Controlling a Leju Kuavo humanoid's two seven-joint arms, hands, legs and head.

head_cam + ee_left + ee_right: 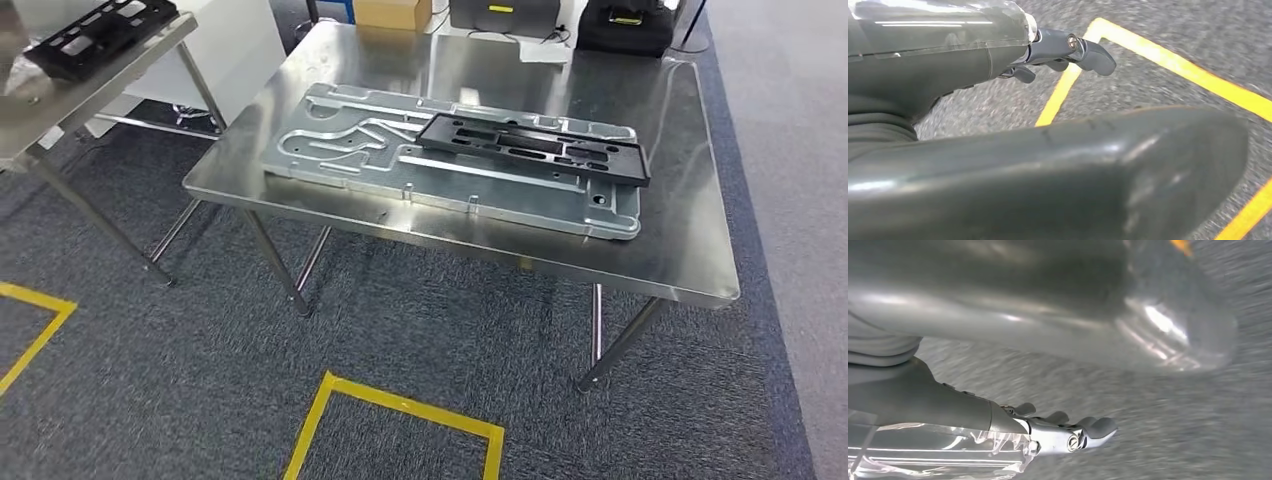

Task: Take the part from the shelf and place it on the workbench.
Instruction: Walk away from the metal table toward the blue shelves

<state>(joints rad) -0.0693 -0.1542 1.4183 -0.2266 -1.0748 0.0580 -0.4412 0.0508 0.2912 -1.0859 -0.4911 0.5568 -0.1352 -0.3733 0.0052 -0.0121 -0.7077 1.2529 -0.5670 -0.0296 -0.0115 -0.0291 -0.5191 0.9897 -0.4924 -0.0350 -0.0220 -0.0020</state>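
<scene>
I judge the placing done: the flat black slotted plastic part [533, 148] lies on the grey machined metal plate [340, 150] atop the steel workbench [680, 250]. Next step — verify seating, keep arms low. Wrist views add what the head view lacks — left hand [1048, 150] and right hand [1058, 432] hang empty, fingers loosely extended over carpet.

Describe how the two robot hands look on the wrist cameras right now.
Left robot hand: dark grey glossy cover, thick grey thumb, darker fingers with a silver screw, clear plastic film wrapped at the wrist. Right robot hand: paler silver-grey, thick shiny thumb, crinkled clear film, a bright metal knuckle with a screw.
</scene>
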